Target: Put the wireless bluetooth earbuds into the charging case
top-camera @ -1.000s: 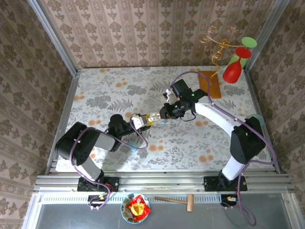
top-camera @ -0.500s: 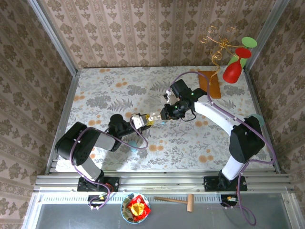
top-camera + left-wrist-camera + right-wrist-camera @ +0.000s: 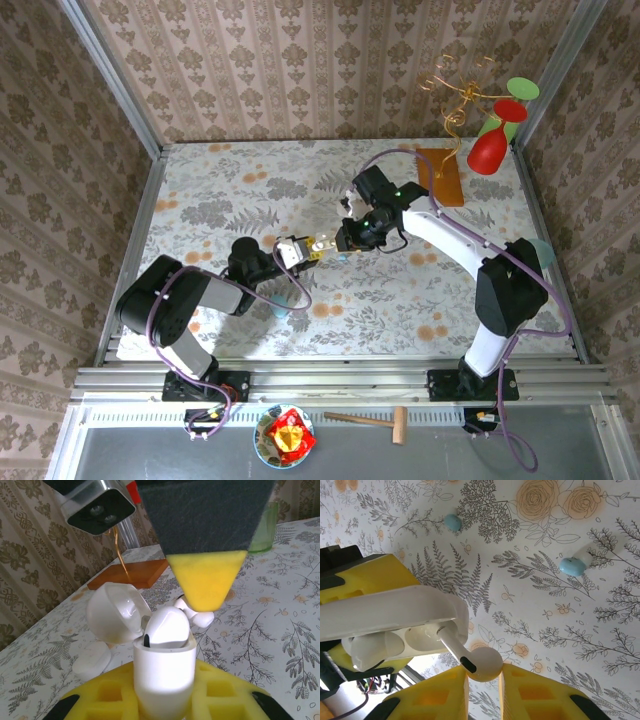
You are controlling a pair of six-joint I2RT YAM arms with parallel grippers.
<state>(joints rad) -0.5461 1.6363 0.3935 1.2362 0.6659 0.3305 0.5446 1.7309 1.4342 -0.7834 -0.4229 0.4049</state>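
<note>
A floral-patterned table [image 3: 220, 200] sits between wallpapered walls [image 3: 300, 70], with an orange board [image 3: 445, 175] far right of the charging case [image 3: 164, 670]. The left gripper [image 3: 164, 700] is clamped on the open case. The right gripper [image 3: 483, 674] pinches a white earbud [image 3: 482, 664], its stem touching the case's opening. Two pale blue objects [image 3: 452, 522] lie on the cloth beyond the case. Since a second ago, the right arm has edged slightly toward the case.
</note>
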